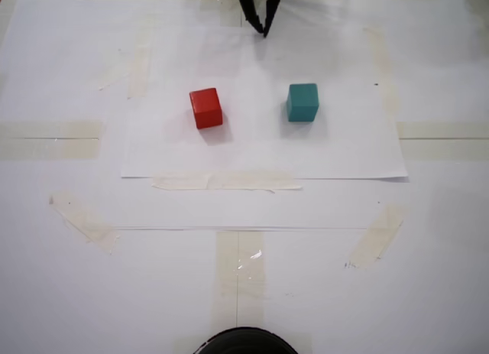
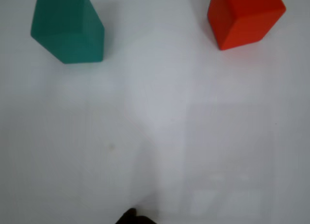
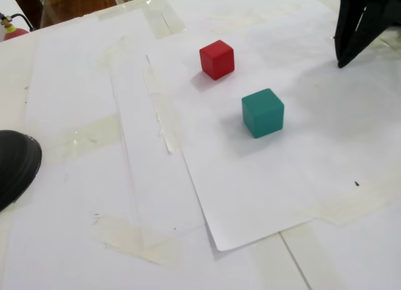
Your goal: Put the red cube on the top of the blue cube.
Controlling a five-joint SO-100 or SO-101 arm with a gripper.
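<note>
The red cube (image 1: 206, 108) sits on white paper, left of the blue (teal) cube (image 1: 302, 102) in a fixed view, with a cube-wide gap and more between them. Both show in the other fixed view, red cube (image 3: 217, 59) farther, teal cube (image 3: 262, 113) nearer. In the wrist view the teal cube (image 2: 68, 26) is top left and the red cube (image 2: 244, 17) top right. My black gripper (image 1: 263, 31) hangs behind the cubes, between them, its jaws closed to a point and empty. It also shows at the top right of the other fixed view (image 3: 341, 61).
White paper sheets (image 1: 263, 151) are taped to the table with strips of tape (image 1: 225, 182). A black rounded object (image 1: 244, 343) sits at the front edge, also at the left of the other fixed view (image 3: 15, 165).
</note>
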